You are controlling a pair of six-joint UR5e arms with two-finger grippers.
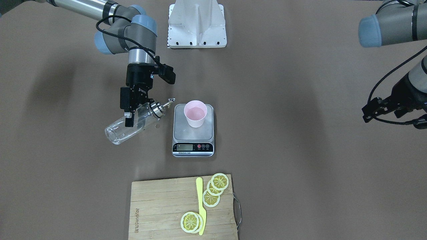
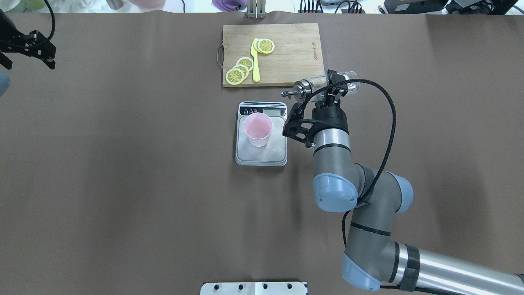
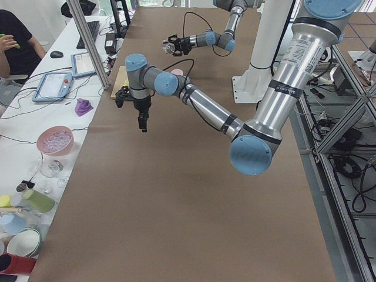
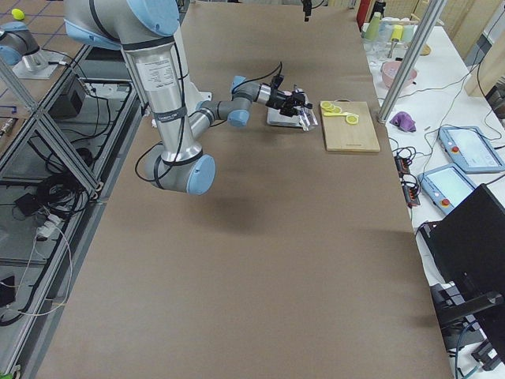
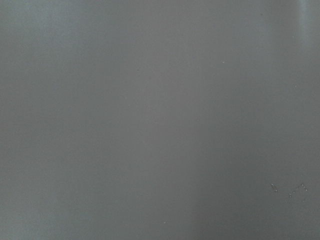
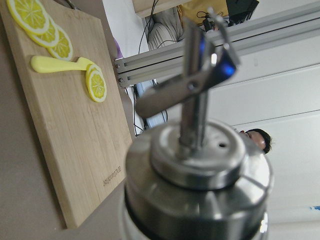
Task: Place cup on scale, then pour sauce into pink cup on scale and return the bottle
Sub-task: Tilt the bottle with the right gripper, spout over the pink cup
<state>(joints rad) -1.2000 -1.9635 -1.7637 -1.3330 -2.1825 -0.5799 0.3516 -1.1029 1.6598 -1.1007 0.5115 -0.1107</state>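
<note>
Seen from above, over my shoulders. At the far left edge, my left claw (image 2: 51, 57) hangs above the bare brown worktop (image 2: 123, 164), well apart from everything else. Its fingers look spread and hold nothing.

Near the middle stands the scale (image 2: 262, 156), its display strip turned away from me. The pink cup (image 2: 258, 130) sits upright on the steel platform, toward the display end, so the first step looks done. I see no sauce inside it.

Just beyond the scale lies a wooden cutting board (image 2: 294, 61) with lemon slices (image 2: 241, 69) and a yellow knife (image 2: 255, 61).

To the right of the scale, my right claw (image 2: 333, 87) is pinching the bottle (image 2: 315, 84) around its clear glass body, in the air. The bottle is tipped almost onto its side, and its silver spout points left toward the scale. The spout tip is near the scale's far right corner, beside the cup and not over its mouth. I cannot make out any sauce in the glass.

I judge that I am in the pouring step, with nothing flowing yet. The next move calls for carrying the spout left until it is over the cup's open mouth. Then I tip further without nudging the light cup off the platform. After that comes righting the bottle and setting it back on the worktop.
</note>
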